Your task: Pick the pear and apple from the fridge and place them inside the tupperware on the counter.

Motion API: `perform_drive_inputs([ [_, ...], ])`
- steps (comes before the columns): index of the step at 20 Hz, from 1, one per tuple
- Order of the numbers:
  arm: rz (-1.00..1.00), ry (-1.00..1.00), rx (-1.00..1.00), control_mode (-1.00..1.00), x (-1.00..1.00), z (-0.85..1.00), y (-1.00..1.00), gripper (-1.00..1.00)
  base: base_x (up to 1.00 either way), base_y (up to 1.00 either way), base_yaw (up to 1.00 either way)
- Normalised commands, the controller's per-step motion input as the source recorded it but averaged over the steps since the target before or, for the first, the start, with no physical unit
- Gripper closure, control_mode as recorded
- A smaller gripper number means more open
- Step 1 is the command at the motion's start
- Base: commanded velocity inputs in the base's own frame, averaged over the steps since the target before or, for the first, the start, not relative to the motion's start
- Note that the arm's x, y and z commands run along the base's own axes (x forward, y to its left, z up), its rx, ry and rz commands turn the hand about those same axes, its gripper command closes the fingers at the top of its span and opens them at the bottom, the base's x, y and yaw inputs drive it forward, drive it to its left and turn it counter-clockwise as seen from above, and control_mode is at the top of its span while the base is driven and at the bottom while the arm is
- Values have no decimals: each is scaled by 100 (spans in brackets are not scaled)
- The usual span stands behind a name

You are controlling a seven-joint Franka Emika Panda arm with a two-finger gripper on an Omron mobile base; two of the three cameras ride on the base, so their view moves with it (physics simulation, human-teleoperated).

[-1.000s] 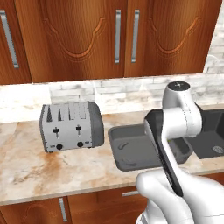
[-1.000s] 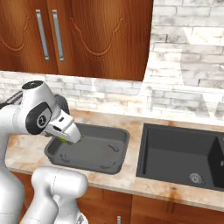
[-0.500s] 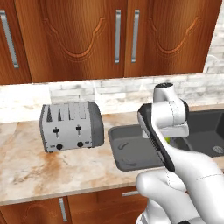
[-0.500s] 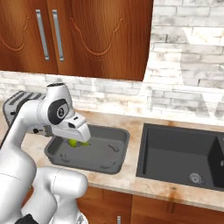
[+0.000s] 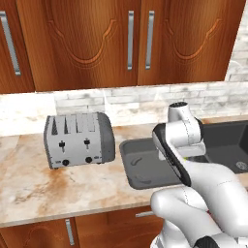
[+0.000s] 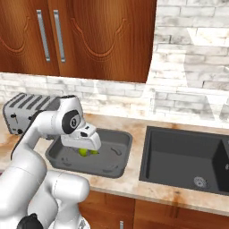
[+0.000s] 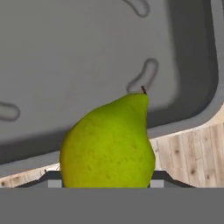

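The yellow-green pear [image 7: 107,144] sits between my fingers, its stem end pointing at the dark grey tupperware [image 7: 87,52] just beyond it. From the right base view, my gripper [image 6: 85,151] is still above the tupperware [image 6: 114,169], shut on the pear [image 6: 83,152], which hangs well above the floor on the container's left side. In the left base view my forearm covers the hand, and the tupperware [image 5: 138,169] lies on the beige counter [image 5: 29,184]. The apple and the fridge are out of view.
A silver toaster [image 5: 77,140] stands on the counter left of the tupperware. A black sink [image 6: 183,156] lies to its right. Brown wall cabinets [image 5: 131,38] with silver handles hang above a white brick backsplash.
My arm has swung forward and down, carrying the pear lower and further over the tupperware. The toaster and the tupperware have stayed put.
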Motion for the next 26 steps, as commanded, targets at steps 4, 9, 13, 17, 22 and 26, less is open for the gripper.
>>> perform_drive_inputs([
  [4, 12, 1, 0, -100, 22, -37, -24, 100, 0, 0, 0],
  [9, 13, 5, 0, -100, 31, -33, -22, 100, 0, 0, 0],
  [13, 18, 6, 13, -100, 50, -29, -18, 100, 0, 0, 0],
  [17, 18, 10, 3, -100, 48, -38, -9, 100, 0, 0, 0],
  [22, 16, 11, 0, -100, 38, -44, -7, 100, 0, 0, 0],
  [26, 7, 25, 0, -100, 39, -44, 0, 100, 0, 0, 0],
])
